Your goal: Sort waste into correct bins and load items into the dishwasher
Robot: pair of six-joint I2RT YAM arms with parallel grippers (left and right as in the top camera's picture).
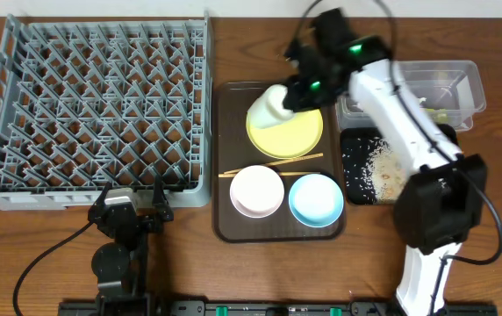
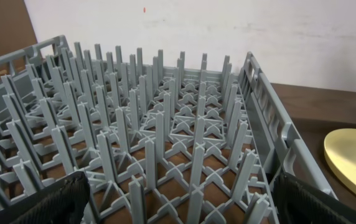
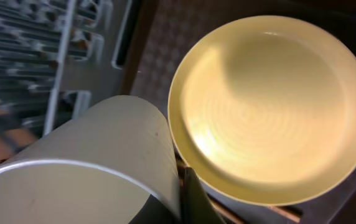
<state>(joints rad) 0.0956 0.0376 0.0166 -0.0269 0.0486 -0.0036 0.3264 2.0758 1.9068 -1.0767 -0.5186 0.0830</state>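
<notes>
Table [image 1: 242,44] bears dish rack [image 1: 93,105], brown tray [image 1: 229,132], clear tub [image 1: 455,81], black tray [image 1: 353,147]

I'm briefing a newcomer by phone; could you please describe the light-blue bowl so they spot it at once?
Beside the big grey dish rack lies a brown serving tray. The light-blue bowl sits in the tray's corner nearest the robot and farthest from the rack. Its neighbour, a white bowl, looks alike; only the pale blue colour differs.
</notes>
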